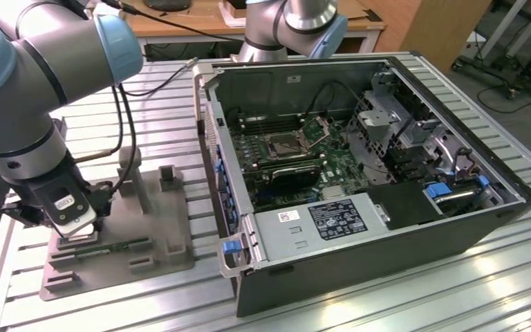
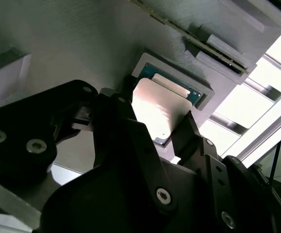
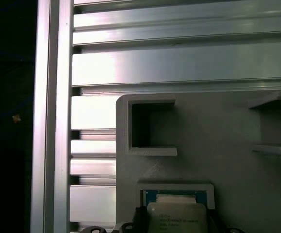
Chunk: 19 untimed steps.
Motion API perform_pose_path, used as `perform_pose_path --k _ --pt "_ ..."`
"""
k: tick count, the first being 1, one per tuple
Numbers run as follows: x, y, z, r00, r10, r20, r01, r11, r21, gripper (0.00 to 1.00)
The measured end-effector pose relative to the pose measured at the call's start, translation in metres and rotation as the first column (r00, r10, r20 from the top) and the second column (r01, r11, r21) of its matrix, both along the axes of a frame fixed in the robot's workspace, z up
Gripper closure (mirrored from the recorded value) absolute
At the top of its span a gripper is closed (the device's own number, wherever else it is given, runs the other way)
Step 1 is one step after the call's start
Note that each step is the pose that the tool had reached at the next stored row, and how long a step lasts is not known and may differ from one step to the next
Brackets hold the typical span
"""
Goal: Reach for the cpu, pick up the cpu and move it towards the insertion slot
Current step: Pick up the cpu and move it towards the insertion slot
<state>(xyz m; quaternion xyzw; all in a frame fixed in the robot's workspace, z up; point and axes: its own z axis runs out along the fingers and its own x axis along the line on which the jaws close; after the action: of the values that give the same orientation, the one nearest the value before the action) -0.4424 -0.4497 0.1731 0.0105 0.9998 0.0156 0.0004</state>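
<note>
**Gripper at the cpu nest.** In the exterior view we see the arm's gripper (image 1: pixel 79 235) lowered straight down onto the grey fixture tray (image 1: pixel 169 228), which rests on the slatted aluminium table (image 1: pixel 431 297). In the second wrist view its two black fingers (image 2: pixel 191 133) bracket the cpu (image 2: pixel 159 104). Each finger bears on one of two opposite edges, so we read the gripper as clenched on the chip. The shiny lid stays uncovered between them.

The cpu lies directly beneath the gripper, flat in a shallow square recess of the tray. The recess's raised rim holds the chip square to the fingers, which we take to be why the approach is vertical. In the first wrist view the chip (image 3: pixel 178 218) looks level within that rim, so we judge it not yet lifted.

A green memory stick (image 1: pixel 108 247) lies in its own groove just beside the gripper, untouched.

The insertion slot (image 1: pixel 279 145) sits well away from the gripper, inside the open computer case (image 1: pixel 339 263). Its retention bracket is raised, leaving the socket exposed from above.
</note>
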Motion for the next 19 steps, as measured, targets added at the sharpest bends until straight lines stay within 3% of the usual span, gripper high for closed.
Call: perform_pose_path --k 9,19 --pt "0.0001 0.0 0.0067 1.0 0.0 0.0001 0.0 1.0 0.0001 0.45" --pt "0.0 0.0 0.0084 1.0 0.0 0.0001 0.0 1.0 0.0 0.45"
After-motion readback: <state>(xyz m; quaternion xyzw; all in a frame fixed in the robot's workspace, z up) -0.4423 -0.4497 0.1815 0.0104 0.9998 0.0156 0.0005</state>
